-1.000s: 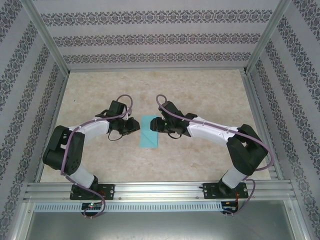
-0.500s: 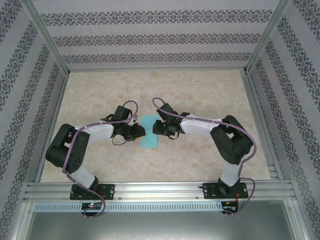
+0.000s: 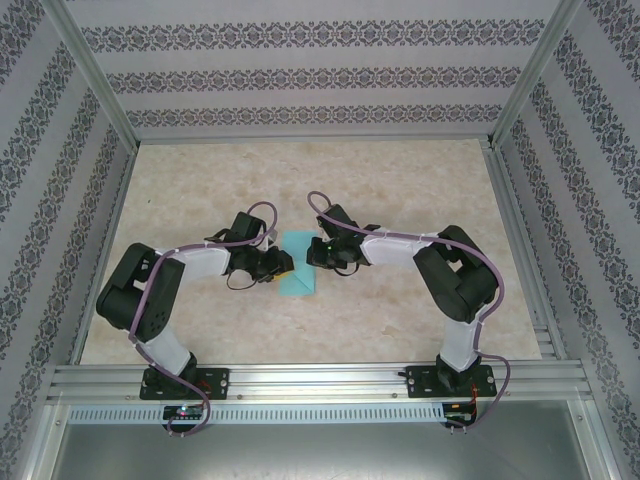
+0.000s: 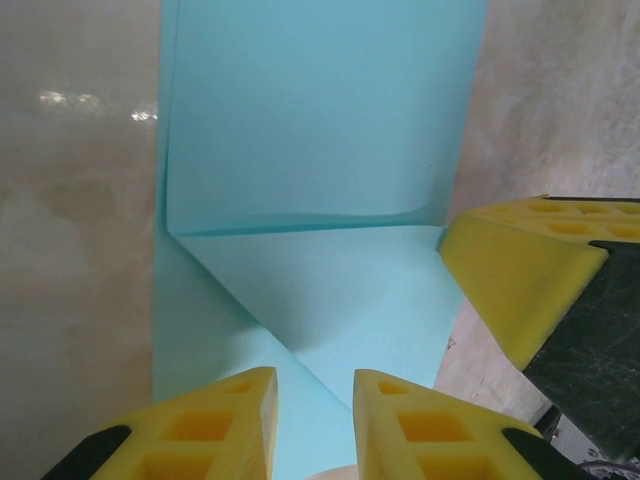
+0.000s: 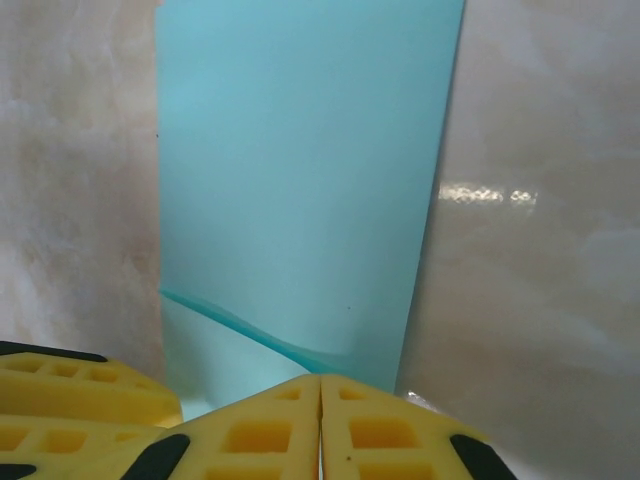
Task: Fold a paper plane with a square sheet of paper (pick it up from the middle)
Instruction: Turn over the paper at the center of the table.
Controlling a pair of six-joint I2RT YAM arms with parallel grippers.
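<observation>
Top external: paper (image 3: 300,285) lies flat on table (image 3: 400,180), about mid-table, btwn the two claws and touched by both. L claw (image 3: 284,264) sits at its left edge, R claw (image 3: 312,254) at its right edge, a bit farther back.

Progress (my read): early-to-mid. Sheet is no longer square; it shows as a narrow strip running near-to-far, so a centre fold looks done. Left wrist view shows a triangular flap (image 4: 330,290) w/ a diagonal crease at one end, so one nose corner is prob. started, though the strip beyond it lifts slightly along a soft bend and isn't pressed flat. Left to do: flatten that crease, fold the matching corner, then wing folds. No pointed dart yet.

Claws: L claw jaws stand a little apart over the flap, paper visible in the gap, nothing clearly pinched. R claw, in right wrist view, has its pads (image 5: 380,435) pressed together right at the paper's edge; can't tell if any paper is caught btwn them.

Containers: none to report; paper rests on bare table.
</observation>
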